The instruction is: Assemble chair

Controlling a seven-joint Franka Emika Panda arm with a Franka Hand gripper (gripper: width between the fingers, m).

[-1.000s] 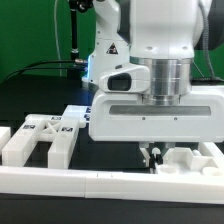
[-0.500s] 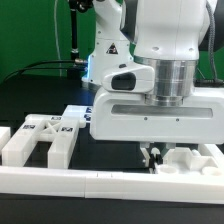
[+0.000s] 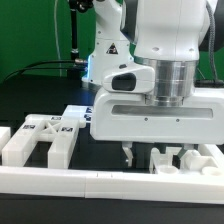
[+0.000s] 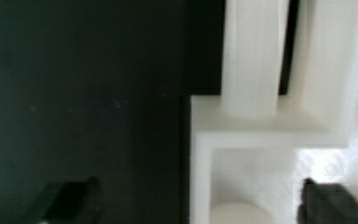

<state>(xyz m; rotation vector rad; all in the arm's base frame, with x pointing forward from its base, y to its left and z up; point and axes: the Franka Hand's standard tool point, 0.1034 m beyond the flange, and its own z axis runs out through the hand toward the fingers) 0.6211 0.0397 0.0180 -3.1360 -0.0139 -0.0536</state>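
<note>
Low over the black table (image 3: 30, 100) hangs the gripper (image 3: 139, 156). Its two dark fingers are wide apart. In the wrist view the gripper (image 4: 194, 205) has nothing pinched in it. One finger (image 4: 69, 200) is over the bare table. The other finger (image 4: 330, 198) is by a chunky white piece (image 4: 265, 120). I cannot tell if that finger touches the piece.

In the exterior view, that chunky white piece (image 3: 185, 160) lies on the table at the exterior view's right, just beside the gripper. A notched block (image 3: 38, 140) with small black-and-white tags lies on the exterior view's left. A flat piece (image 3: 72, 117) with tags lies just behind the block. These two are well apart from the chunky piece on the right. A long plain bar (image 3: 100, 185) runs along the front of the table.

I think the chair is far from done. The pieces lie in loose groups on the table. Nothing here looks like a seat standing on legs. I cannot see any two pieces that are surely joined. Part of the right side is hidden by the big robot arm (image 3: 160, 60). So most of the work looks left to do: picking pieces up, fitting them, and pushing them together.
</note>
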